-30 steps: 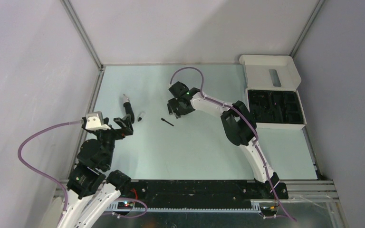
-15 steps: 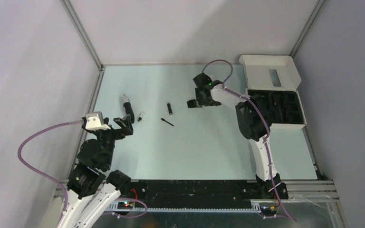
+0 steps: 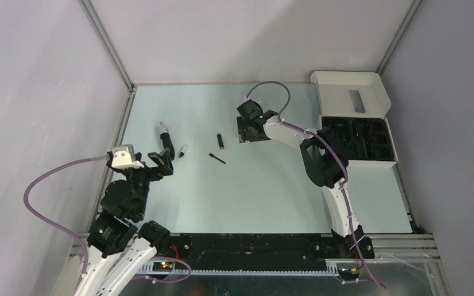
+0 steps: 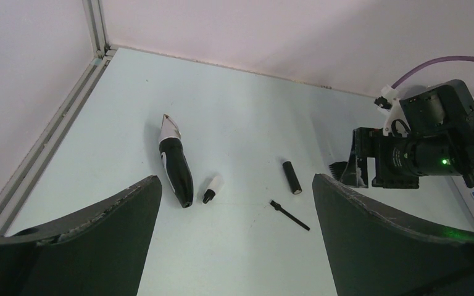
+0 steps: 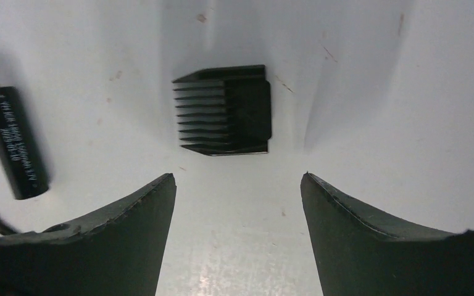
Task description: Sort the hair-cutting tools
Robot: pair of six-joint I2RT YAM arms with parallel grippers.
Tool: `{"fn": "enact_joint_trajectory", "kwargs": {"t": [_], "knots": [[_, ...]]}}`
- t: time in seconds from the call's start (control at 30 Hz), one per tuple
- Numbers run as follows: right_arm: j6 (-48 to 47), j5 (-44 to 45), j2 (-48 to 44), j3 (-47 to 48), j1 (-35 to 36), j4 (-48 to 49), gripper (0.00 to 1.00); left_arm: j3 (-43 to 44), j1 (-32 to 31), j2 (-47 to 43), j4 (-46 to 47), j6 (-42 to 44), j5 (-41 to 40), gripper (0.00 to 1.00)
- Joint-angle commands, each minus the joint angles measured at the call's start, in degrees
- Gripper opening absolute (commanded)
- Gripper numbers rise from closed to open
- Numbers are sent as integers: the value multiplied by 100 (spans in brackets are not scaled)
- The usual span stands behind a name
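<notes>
Right gripper (image 3: pixel 247 132): jaws wide apart, holding nothing and touching nothing. It hangs over the middle of the table (image 3: pixel 253 197), pointed down. Its own camera shows the squarish comb attachment (image 5: pixel 225 111) lying flat, teeth to the left, just beyond the gripper's (image 5: pixel 237 179) tips and clear of both.

Left gripper (image 3: pixel 160 161): fully open and empty, parked high at the left side, well short of the pieces.

Other tools, all loose on the table: trimmer body (image 3: pixel 166 142) with its silver tip pointing away, capped piece (image 3: pixel 183 151) just right of it, thin stick (image 3: pixel 217 158), and short cylinder (image 3: pixel 220 141) above the stick. The white box (image 3: pixel 352 83) sits at the far right with its lid up.

View differences:
- From overhead the right gripper covers the comb attachment, so I cannot make it out there.
- The left wrist camera catches only its toothed edge (image 4: pixel 339 169) beside the right gripper.
- The right wrist view alone shows print on the short cylinder (image 5: pixel 12 142).
- The left wrist view lines up trimmer body (image 4: pixel 176 161), capped piece (image 4: pixel 210 190), short cylinder (image 4: pixel 291 177) and thin stick (image 4: pixel 289 215).

Change: one second ago the right gripper stood over the cylinder's spot, hiding it. Half a second ago it was nearer the box. Now it sits between those two positions. The left arm and the leftmost pieces are unmoved.
</notes>
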Motion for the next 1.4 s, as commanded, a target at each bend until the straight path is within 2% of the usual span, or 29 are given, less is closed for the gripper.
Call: {"fn": "enact_joint_trajectory", "kwargs": {"t": [0.0,0.27,0.7,0.87,1.03,1.17,1.37], "knots": [[164,-186,-50,520,-43,337,79,70,25,57,201,137,41,100],[318,-131,664,1436,-43,-78,78,69,25,54,193,137,29,100],[349,227,1079,1692,-53,-449,74,67,25,64,189,137,37,100],[120,169,1061,1591,-34,-515,63,66,20,71,196,137,50,100],[-240,85,859,1261,-29,-326,40,67,25,74,206,137,59,100],[-596,-35,612,1026,-20,-275,26,67,25,75,207,142,55,100],[-1217,-645,26,473,108,-509,23,61,25,70,213,137,68,100]]}}
